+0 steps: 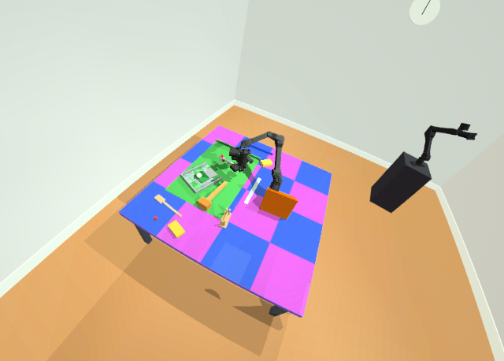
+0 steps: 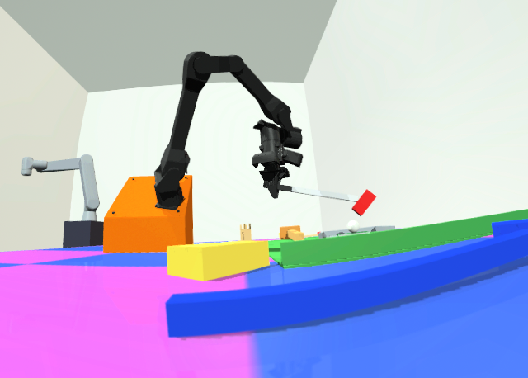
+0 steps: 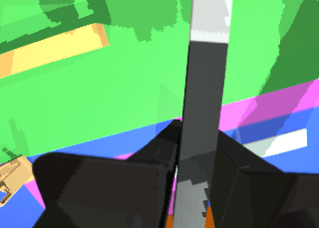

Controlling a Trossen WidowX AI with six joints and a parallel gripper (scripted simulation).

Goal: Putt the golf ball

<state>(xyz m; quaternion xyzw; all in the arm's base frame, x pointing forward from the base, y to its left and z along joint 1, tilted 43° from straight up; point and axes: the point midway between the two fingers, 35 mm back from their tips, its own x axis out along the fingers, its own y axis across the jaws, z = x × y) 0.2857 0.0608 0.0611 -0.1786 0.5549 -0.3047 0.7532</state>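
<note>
Top: golf ball (image 1: 199,173) sits on the raised green (image 1: 201,176), at eight o'clock from the gripper (image 1: 238,166).
Exterior: gripper (image 2: 275,189) clamps the red putter (image 2: 363,202), its head aloft above the ball (image 2: 352,224).
Wrist: shaft (image 3: 205,104) pinched endwise; swinging could twist it loose.

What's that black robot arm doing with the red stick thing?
It is playing mini golf. The arm's end effector is shut on the handle of a red putter, holding it in the air with the red head out to the side. The white golf ball sits just below the head, on the raised grey platform with the green patch, so the ball looks to be on the green.
</note>
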